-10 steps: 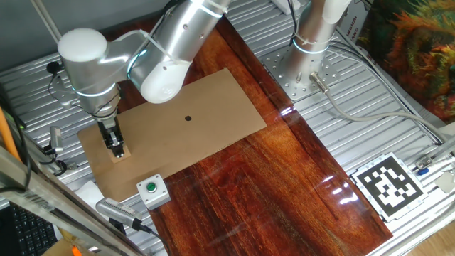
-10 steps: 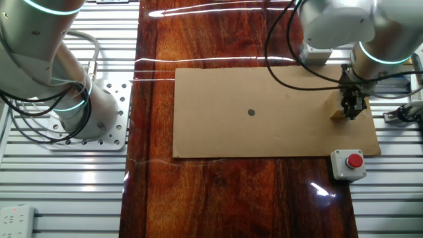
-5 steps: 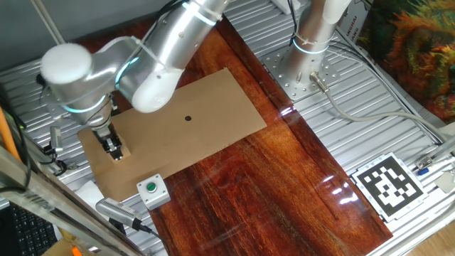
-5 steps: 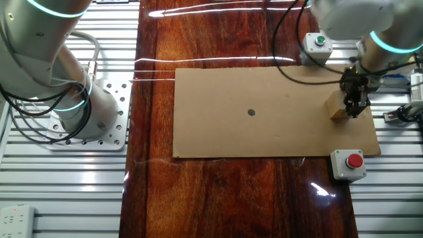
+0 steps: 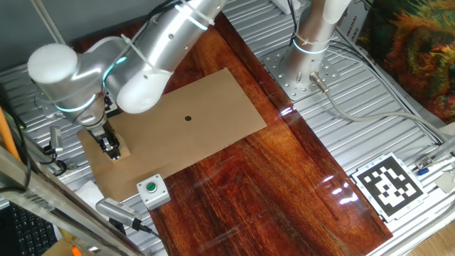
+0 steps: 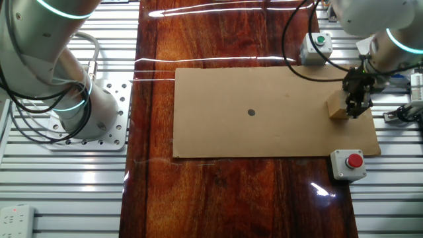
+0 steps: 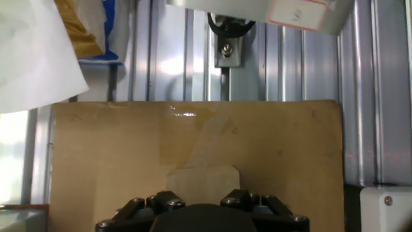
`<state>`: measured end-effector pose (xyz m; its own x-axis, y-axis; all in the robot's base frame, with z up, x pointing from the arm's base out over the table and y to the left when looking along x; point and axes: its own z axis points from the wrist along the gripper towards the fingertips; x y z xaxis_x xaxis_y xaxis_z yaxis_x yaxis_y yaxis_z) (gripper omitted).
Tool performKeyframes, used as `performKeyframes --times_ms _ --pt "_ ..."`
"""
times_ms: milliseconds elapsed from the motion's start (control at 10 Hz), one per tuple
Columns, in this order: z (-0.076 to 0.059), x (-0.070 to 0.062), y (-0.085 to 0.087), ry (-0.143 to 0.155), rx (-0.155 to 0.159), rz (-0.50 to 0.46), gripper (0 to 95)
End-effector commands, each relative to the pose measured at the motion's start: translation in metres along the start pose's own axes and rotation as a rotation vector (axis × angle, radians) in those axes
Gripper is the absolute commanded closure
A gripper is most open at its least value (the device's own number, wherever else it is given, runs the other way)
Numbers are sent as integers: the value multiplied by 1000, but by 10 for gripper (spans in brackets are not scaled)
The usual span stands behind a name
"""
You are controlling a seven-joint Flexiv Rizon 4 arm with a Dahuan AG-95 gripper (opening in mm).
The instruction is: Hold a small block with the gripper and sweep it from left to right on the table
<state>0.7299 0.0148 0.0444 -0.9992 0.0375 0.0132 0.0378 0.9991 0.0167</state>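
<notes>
no brand name or legible writing is showing anywhere except on the poster beside the ribbed metal; the only other printed mark is a black-and-white square code tag (image 5: 388, 185) lying on the ribbed metal well away from the board, and a pinkish label at the top of the hand view is too blurred to read. the end effector (image 6: 357, 110) is standing over the end of the tan board (image 6: 264, 132) farthest from the black dot (image 6: 251, 112), its narrow black fingers clamping the small block (image 6: 338, 106). the block is sitting flat on the board, which is lying on the glossy tabletop (image 6: 218, 198). being a cube, it is showing no long axis; in the hand view the block (image 7: 203, 187) is sitting square to the board's edges. a white box with a red button (image 6: 348, 163) is sitting just off the board's edge near the block, and one with a green button (image 6: 316, 46) is sitting beyond the opposite edge.
</notes>
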Motion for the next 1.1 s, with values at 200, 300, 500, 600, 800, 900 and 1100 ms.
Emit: performKeyframes --times_ms 200,300,500,600,800,900,1100 --pt "0 1 1 1 41 -19 950" --pt "-1 1 1 -2 52 -26 950" --pt "-10 0 1 0 46 -24 950" --pt "-10 0 1 1 46 -24 950" --pt "-10 0 1 -2 41 -22 950" --pt "-10 0 1 -3 41 -22 950" --pt "-8 0 1 -6 40 -23 950"
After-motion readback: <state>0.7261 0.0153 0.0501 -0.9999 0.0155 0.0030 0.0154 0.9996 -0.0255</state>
